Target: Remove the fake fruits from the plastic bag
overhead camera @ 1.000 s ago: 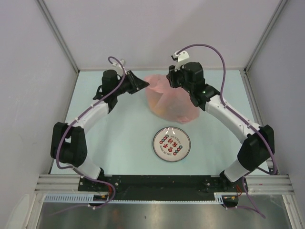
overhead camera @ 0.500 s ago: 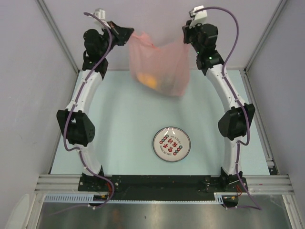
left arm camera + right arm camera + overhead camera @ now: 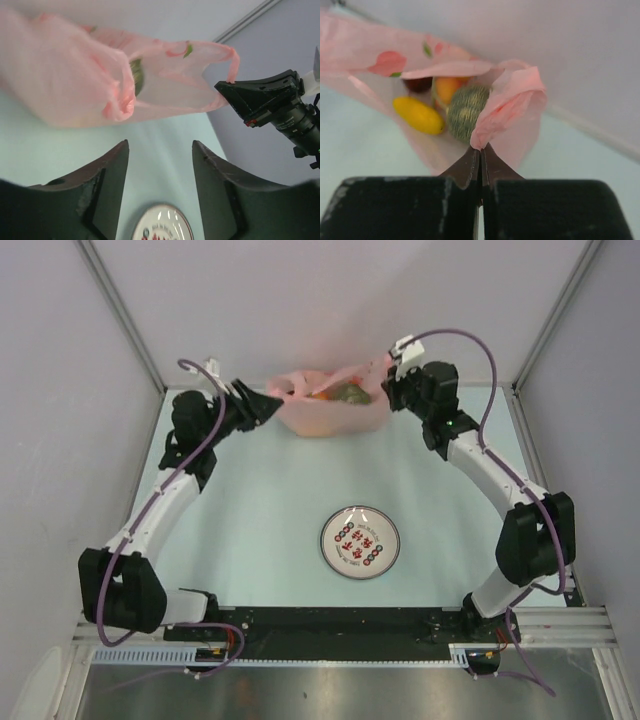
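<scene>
The pink plastic bag [image 3: 335, 415] sags at the back of the table, mouth facing up. My right gripper [image 3: 481, 147] [image 3: 388, 390] is shut on a bunched handle loop of the plastic bag [image 3: 507, 107]. Through the mouth show the fake fruits: a grey-green netted melon [image 3: 467, 110], a yellow oval [image 3: 417, 115], an orange ball [image 3: 447, 87] and a dark red piece [image 3: 417, 84]. My left gripper [image 3: 160, 145] [image 3: 273, 404] is open beside the bag's left end [image 3: 75, 85], with nothing between its fingers.
A round white plate [image 3: 360, 542] with red-black print lies in the middle of the table, nearer the arm bases; its rim [image 3: 162, 222] shows below the left fingers. Grey walls and frame posts close in the back and sides.
Both arms held the bag high half a second ago; it has come down to the back of the table. The left gripper has opened and let go of its handle.
</scene>
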Controlling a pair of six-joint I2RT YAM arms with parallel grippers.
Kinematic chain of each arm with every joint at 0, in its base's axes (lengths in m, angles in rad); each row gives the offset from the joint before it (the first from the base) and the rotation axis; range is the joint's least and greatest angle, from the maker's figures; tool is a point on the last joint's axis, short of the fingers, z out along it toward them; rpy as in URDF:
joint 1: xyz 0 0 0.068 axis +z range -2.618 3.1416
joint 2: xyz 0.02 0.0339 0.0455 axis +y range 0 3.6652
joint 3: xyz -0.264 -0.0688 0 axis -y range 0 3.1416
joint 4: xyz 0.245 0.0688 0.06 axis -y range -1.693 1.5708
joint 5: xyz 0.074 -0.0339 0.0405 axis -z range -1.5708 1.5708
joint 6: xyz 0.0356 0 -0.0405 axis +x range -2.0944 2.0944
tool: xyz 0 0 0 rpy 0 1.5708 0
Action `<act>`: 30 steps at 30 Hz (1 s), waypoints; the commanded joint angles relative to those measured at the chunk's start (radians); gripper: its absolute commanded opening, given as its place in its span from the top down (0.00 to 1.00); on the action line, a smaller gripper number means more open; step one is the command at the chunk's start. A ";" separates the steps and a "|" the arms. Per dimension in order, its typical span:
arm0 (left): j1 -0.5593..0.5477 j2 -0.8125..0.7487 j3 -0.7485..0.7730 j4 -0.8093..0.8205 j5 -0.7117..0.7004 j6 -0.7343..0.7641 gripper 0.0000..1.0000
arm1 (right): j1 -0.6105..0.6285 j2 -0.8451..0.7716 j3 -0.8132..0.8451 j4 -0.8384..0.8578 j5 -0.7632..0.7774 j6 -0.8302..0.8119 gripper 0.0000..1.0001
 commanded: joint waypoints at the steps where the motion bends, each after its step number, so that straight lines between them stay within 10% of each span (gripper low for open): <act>1: -0.002 -0.111 -0.146 -0.078 -0.025 0.079 0.37 | 0.012 -0.093 -0.180 -0.033 -0.030 0.031 1.00; 11: -0.063 -0.245 -0.069 -0.238 0.017 0.819 0.02 | 0.012 -0.236 -0.293 -0.090 -0.053 0.071 0.99; 17: -0.221 -0.151 0.108 -0.495 0.116 1.250 0.08 | 0.002 -0.256 -0.314 -0.085 -0.054 0.095 0.99; 30: -0.428 0.051 0.063 -0.460 -0.079 1.420 0.20 | -0.017 -0.313 -0.371 -0.067 -0.059 0.094 0.97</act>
